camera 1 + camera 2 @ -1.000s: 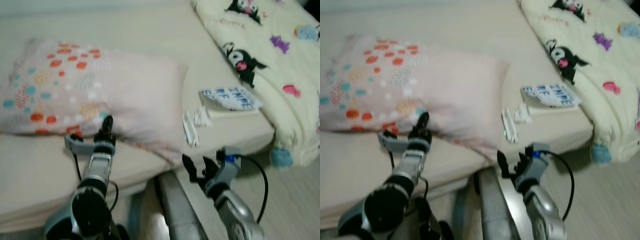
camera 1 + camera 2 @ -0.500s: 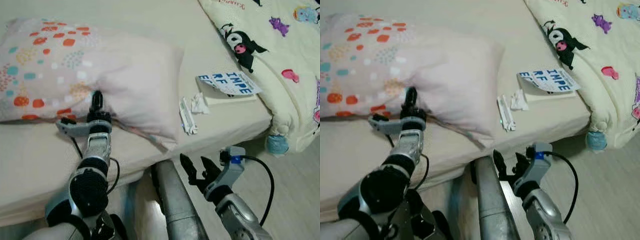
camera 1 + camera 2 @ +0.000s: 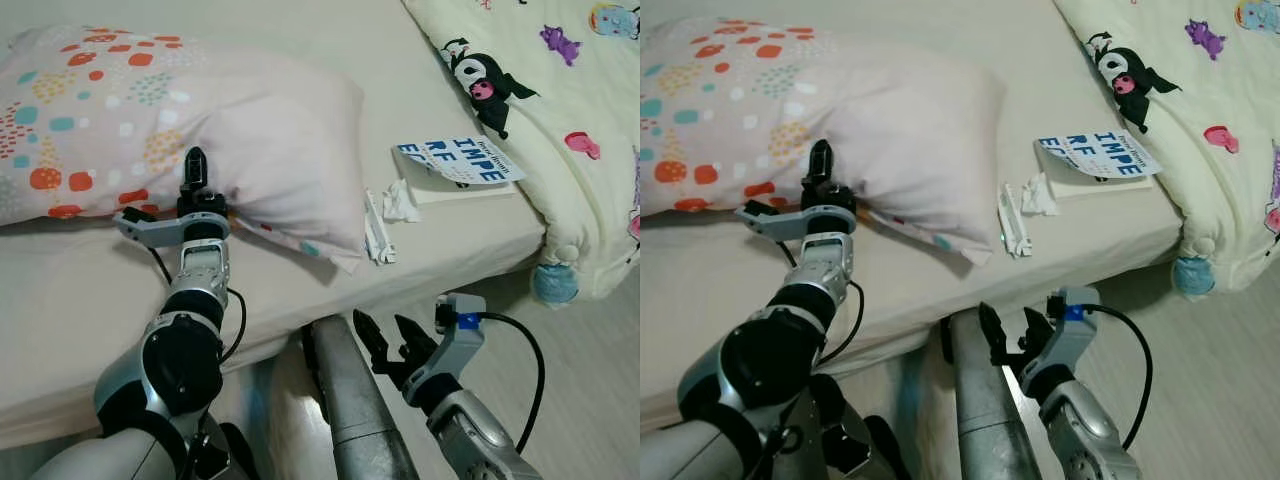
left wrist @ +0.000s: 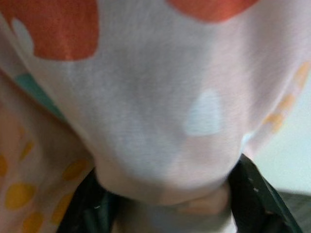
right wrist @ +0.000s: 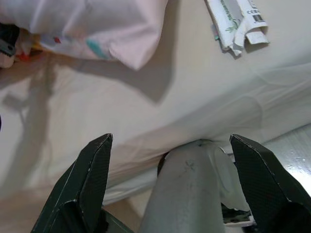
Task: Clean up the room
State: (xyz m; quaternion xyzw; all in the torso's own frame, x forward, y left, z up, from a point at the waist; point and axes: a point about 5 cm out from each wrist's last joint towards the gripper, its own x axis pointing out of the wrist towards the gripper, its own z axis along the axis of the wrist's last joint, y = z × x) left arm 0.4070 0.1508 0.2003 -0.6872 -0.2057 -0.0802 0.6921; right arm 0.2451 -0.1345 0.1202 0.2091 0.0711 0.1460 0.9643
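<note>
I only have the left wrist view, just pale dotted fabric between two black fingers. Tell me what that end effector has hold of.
Observer: The left end effector is shut on the front edge of the pink pillow with orange and teal dots, which lies on the beige bed sheet.
Operator: Report the other end effector.
Observer: The right end effector hangs open below the bed's edge, over the grey metal tube.
Operator: List the clutter.
Observer: A white crumpled wrapper and a white booklet with blue letters lie beside the pillow's corner.
</note>
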